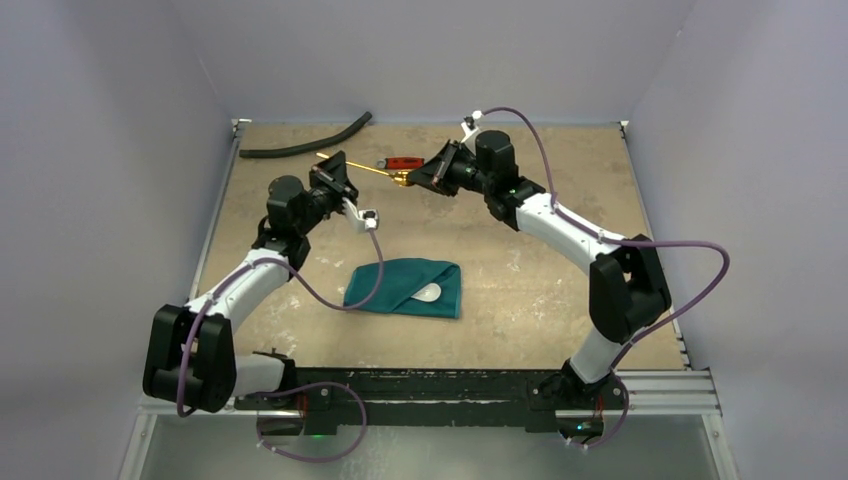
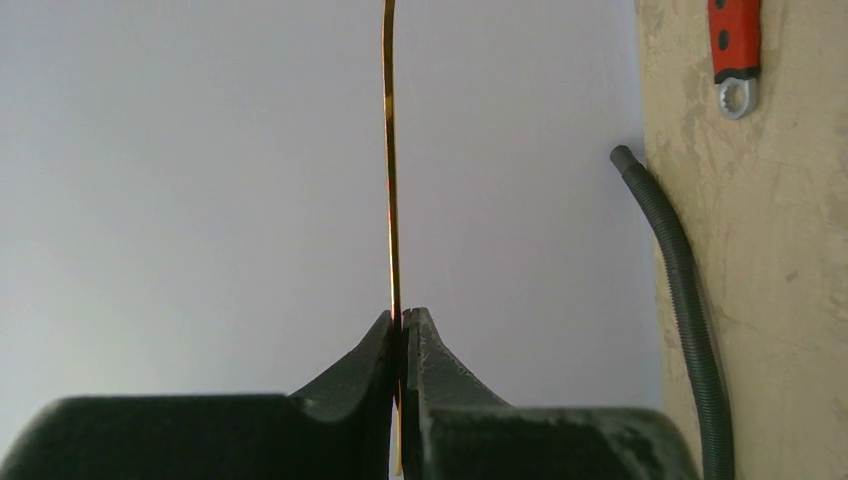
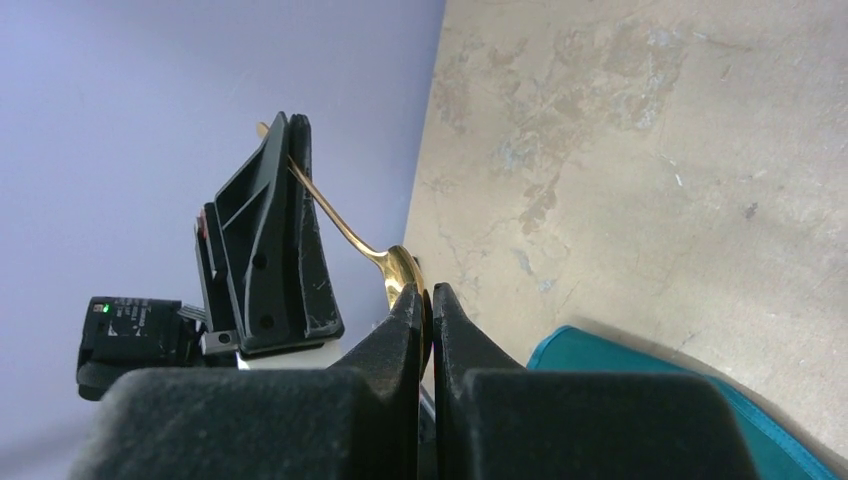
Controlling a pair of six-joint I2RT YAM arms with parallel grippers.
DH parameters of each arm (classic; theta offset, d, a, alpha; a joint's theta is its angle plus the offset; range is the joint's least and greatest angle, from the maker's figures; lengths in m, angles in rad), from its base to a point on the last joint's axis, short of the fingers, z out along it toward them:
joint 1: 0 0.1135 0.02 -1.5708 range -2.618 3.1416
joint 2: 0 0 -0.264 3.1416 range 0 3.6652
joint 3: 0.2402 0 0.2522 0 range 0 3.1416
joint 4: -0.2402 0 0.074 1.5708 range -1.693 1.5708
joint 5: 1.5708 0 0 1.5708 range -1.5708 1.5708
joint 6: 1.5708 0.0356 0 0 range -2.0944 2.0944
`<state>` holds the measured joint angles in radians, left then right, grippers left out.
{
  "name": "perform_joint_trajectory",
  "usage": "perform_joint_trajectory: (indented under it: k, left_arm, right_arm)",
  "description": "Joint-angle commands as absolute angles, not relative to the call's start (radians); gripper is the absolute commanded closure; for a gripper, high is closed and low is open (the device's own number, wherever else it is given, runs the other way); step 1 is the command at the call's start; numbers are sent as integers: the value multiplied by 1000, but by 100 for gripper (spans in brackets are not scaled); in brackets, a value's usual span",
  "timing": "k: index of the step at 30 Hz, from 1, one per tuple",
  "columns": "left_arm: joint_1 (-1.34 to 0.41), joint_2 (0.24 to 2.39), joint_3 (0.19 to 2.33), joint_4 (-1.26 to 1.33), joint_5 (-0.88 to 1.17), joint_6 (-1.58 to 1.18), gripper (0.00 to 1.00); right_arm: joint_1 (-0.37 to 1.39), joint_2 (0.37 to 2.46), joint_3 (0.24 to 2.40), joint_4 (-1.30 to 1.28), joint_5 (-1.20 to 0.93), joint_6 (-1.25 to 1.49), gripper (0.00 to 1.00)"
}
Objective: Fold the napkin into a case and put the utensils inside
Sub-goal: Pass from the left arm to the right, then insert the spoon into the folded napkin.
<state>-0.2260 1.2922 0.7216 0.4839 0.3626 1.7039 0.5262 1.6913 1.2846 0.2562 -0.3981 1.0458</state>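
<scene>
Both arms reach to the far part of the table (image 1: 560, 290), elbows bent outward and wrists turned in toward each other, sharing the slim golden-tan utensil (image 1: 372, 171) in the air between them. The left gripper (image 2: 402, 320) is pinched tight on the handle, which shows edge-on as a thin line rising from its closed jaws. The right gripper (image 3: 425, 295) is clamped just as tightly on the rounded bowl end, its jaws pressed together with only the utensil between them. Just beyond the utensil, a red-handled wrench (image 1: 405, 163) lies on the table, with a black hose (image 1: 305, 140) at the far left edge. The teal napkin (image 1: 405, 285) lies folded and flat near the middle of the table, well apart from both grippers, with the bowl of the white spoon (image 1: 428, 294) showing on its right part.
</scene>
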Motion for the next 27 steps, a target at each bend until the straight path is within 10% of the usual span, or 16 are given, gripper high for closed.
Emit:
perform_joint_trajectory:
  k: [1, 4, 8, 19, 27]
  left_arm:
    - [-243, 1271, 753, 293, 364, 1662, 100]
    - [-262, 1281, 808, 102, 334, 1592, 47]
    - [-273, 1329, 960, -200, 319, 1332, 29]
    - [-171, 1538, 1198, -826, 572, 819, 26]
    - [-170, 1670, 1158, -864, 619, 699, 44]
  right_arm:
    - [525, 1666, 1285, 311, -350, 1013, 100]
    - [511, 1636, 1254, 277, -326, 981, 100]
    - [480, 1566, 1200, 156, -300, 899, 100]
    - [412, 1202, 992, -300, -227, 751, 100]
    - [410, 1059, 938, -589, -222, 680, 100]
